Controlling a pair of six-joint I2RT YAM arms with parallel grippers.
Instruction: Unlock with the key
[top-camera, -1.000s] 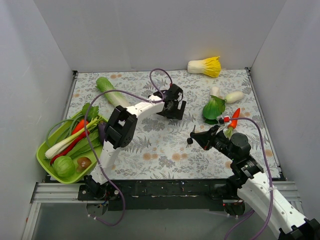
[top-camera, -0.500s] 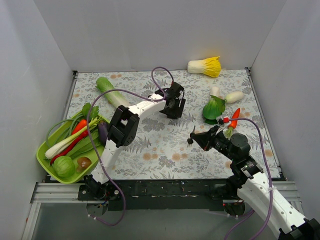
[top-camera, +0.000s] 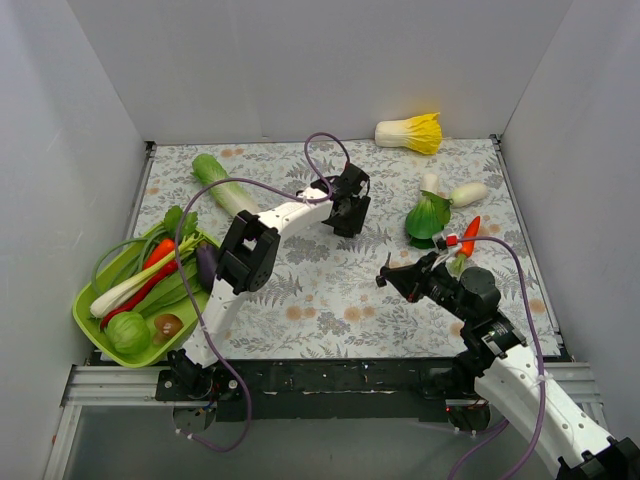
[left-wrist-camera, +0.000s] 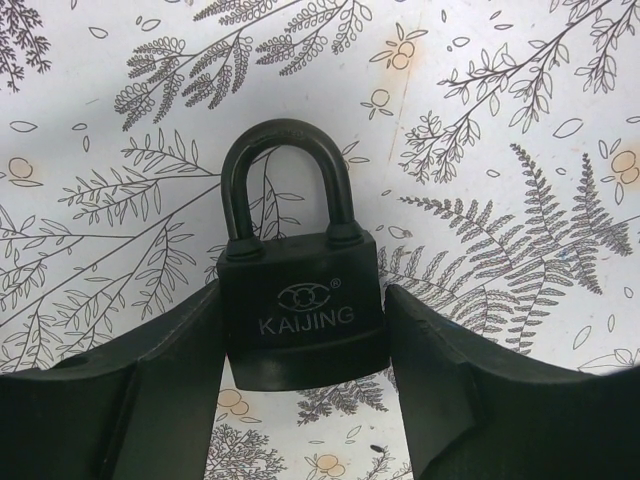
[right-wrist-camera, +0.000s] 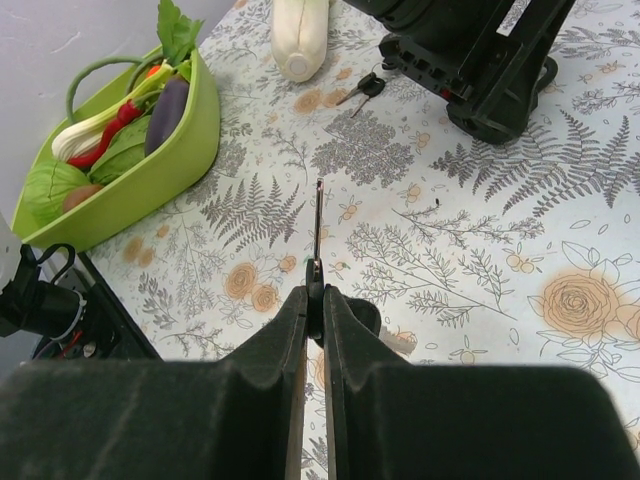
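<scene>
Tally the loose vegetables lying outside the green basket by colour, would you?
Yellow and white: 1 (cabbage)
Green and white: 2 (long stalk, bok choy)
White: 1 (radish)
Orange: 1 (carrot)
Total: 5

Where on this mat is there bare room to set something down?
Widest bare mat: the near strip between left arm and right gripper. A smaller patch lies at the back, between long green vegetable and napa cabbage. Crowded: the right side around bok choy, radish and carrot, and mid-mat, where the left gripper flanks the padlock.
</scene>
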